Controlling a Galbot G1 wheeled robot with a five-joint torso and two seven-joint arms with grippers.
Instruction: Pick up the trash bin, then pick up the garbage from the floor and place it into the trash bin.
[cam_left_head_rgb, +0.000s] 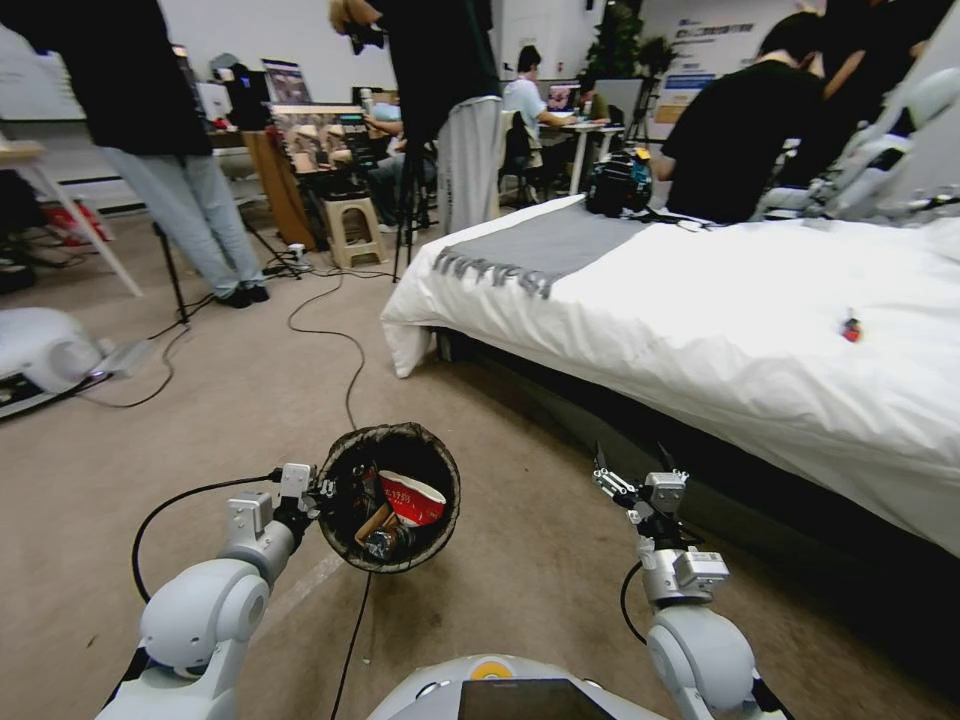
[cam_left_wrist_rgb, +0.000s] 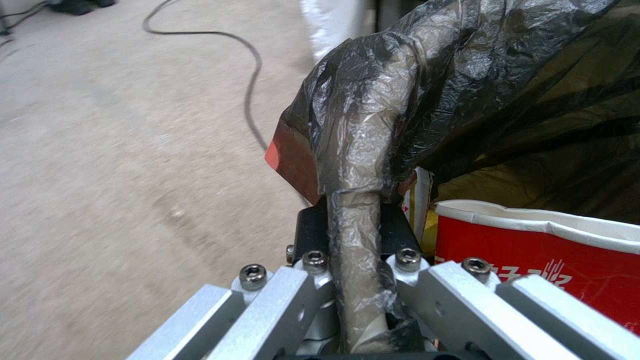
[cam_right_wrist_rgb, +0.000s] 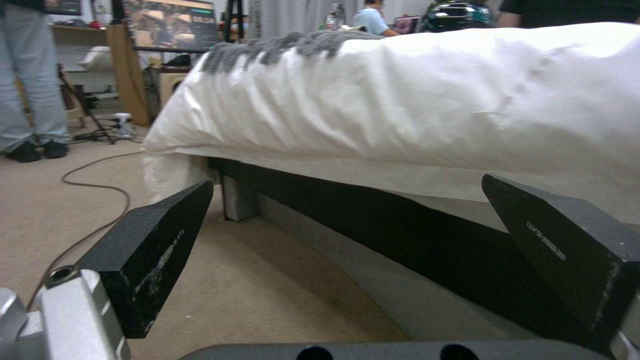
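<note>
My left gripper (cam_left_head_rgb: 318, 497) is shut on the left rim of the trash bin (cam_left_head_rgb: 440, 520), which hangs tilted above the floor (cam_left_head_rgb: 200, 420) with its mouth toward me. In the left wrist view the left gripper (cam_left_wrist_rgb: 353, 225) clamps the bag-covered rim (cam_left_wrist_rgb: 357, 150). Garbage lies inside: a red-and-white paper cup (cam_left_head_rgb: 410, 497) (cam_left_wrist_rgb: 533, 250), a tan paper piece (cam_left_head_rgb: 372, 522) and something shiny (cam_left_head_rgb: 385, 542). My right gripper (cam_left_head_rgb: 635, 475) (cam_right_wrist_rgb: 353, 240) is open and empty, low beside the bed, its black fingers (cam_right_wrist_rgb: 153, 250) wide apart.
A bed (cam_left_head_rgb: 720, 320) with a white duvet and dark base fills the right side; a small red object (cam_left_head_rgb: 851, 328) lies on it. Black cables (cam_left_head_rgb: 345, 350) cross the carpet ahead. People, a tripod and a stool (cam_left_head_rgb: 352, 230) stand farther back.
</note>
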